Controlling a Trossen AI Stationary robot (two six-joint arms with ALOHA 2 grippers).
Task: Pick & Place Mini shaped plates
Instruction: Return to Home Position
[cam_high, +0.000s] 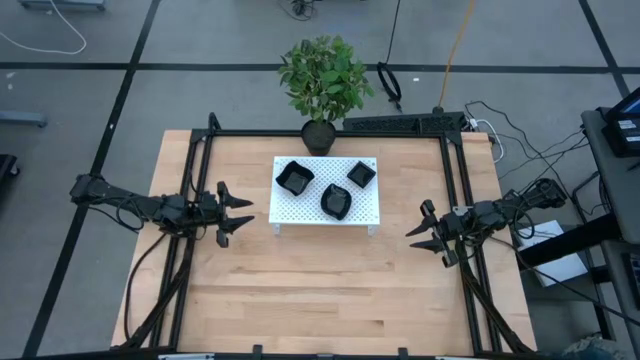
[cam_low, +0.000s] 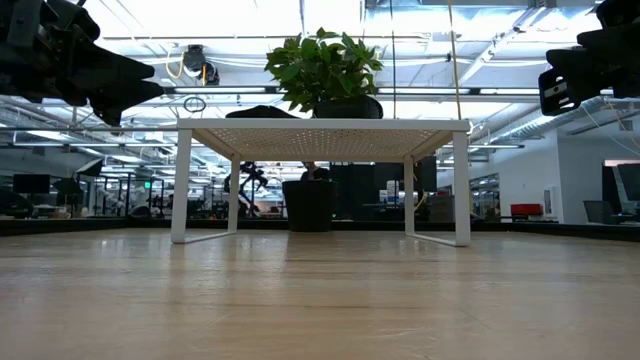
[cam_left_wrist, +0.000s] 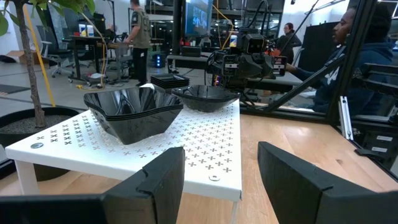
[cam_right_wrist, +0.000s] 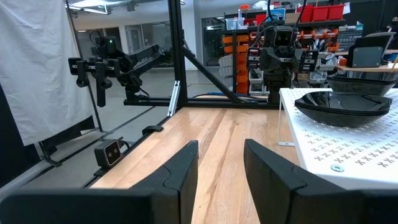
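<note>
High view: mini shaped plates (cam_high: 294, 178), three black stacks on white platform (cam_high: 300, 212), centre of bench (cam_high: 330, 290); left claw (cam_high: 240, 213) and right claw (cam_high: 420, 226) flank it, well apart. Low view: both arms hang above the platform top. Wrist views: each claw released, empty. Homing, judged: retract level, clear of platform legs, stacks undisturbed.

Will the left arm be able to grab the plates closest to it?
Probably yes. The left claw is open and empty, beside the white stand with nothing between them. The nearest plate stack sits uncovered on top, so the way looks free.
</note>
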